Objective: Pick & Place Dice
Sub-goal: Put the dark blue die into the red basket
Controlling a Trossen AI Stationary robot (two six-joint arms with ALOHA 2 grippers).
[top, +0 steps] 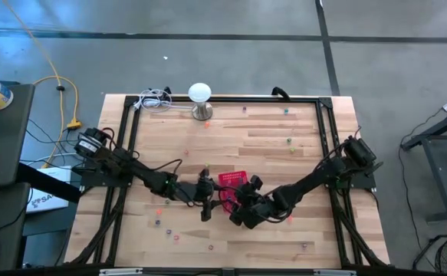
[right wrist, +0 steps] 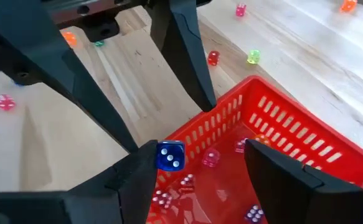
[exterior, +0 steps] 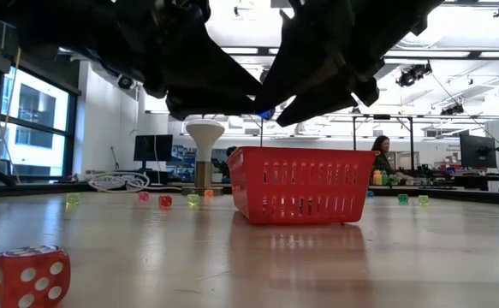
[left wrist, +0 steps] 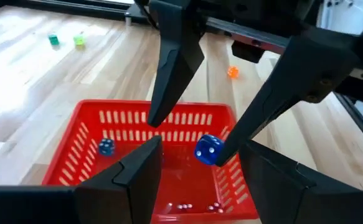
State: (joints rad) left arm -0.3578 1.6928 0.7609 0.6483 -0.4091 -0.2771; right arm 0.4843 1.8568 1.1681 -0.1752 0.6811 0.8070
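Arms are both stretched in toward the middle of the table, meeting nose to nose over the red basket [top: 234,179]. Left gripper [top: 205,198] comes in from the left side, tilted down at the near rim with its fingers spread wide and nothing between them. Right gripper [right wrist: 200,146] reaches in from the opposite side, fingers also well apart. A blue die [right wrist: 170,155] sits in the air right against one of its fingertips, not pinched by both, above the inside of the basket. A few more dice [right wrist: 210,158] already lie on the basket floor. Others are scattered over the wood, like the red die [exterior: 26,275] nearest the low camera.
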